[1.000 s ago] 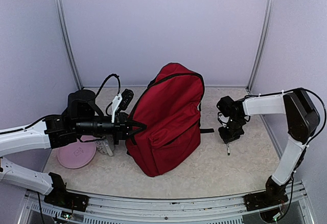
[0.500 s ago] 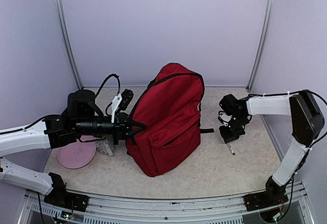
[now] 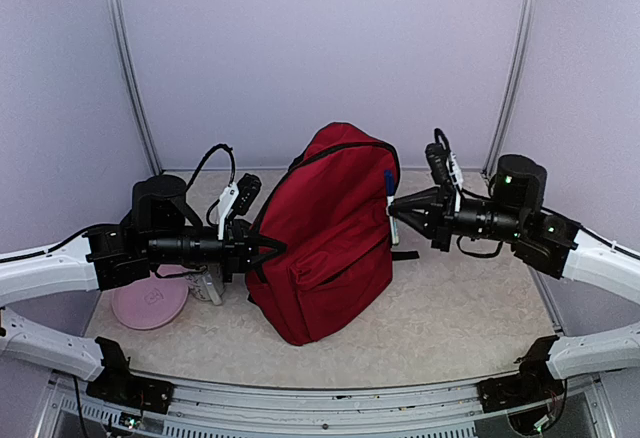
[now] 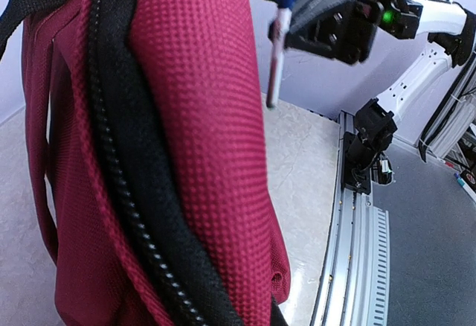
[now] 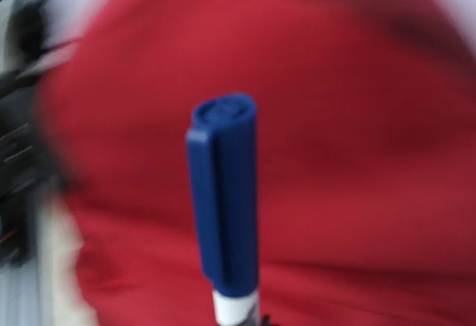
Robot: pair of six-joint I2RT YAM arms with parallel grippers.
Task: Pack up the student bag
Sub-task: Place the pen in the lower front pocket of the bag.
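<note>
The student bag (image 3: 330, 228) is a dark red backpack with black zippers, standing upright mid-table. It fills the left wrist view (image 4: 193, 117), where a black zipper (image 4: 126, 184) runs down it. My left gripper (image 3: 270, 250) is pressed into the bag's left edge with its fingers together on the fabric. My right gripper (image 3: 397, 208) is shut on a white pen with a blue cap (image 3: 389, 193). It holds the pen upright beside the bag's upper right side. The pen also shows in the left wrist view (image 4: 277, 50) and in the right wrist view (image 5: 223, 199) in front of the bag (image 5: 357, 155).
A pink disc (image 3: 150, 303) lies on the table under my left arm, with a small grey-white item (image 3: 208, 286) beside it. A black camera (image 3: 246, 192) sits on the left gripper. A black strap (image 3: 405, 255) sticks out at the bag's right. A metal rail (image 3: 330, 403) runs along the front edge.
My right arm has swung up from the table at the right and carried the pen to the bag's upper right side. The left arm and bag have not moved.
</note>
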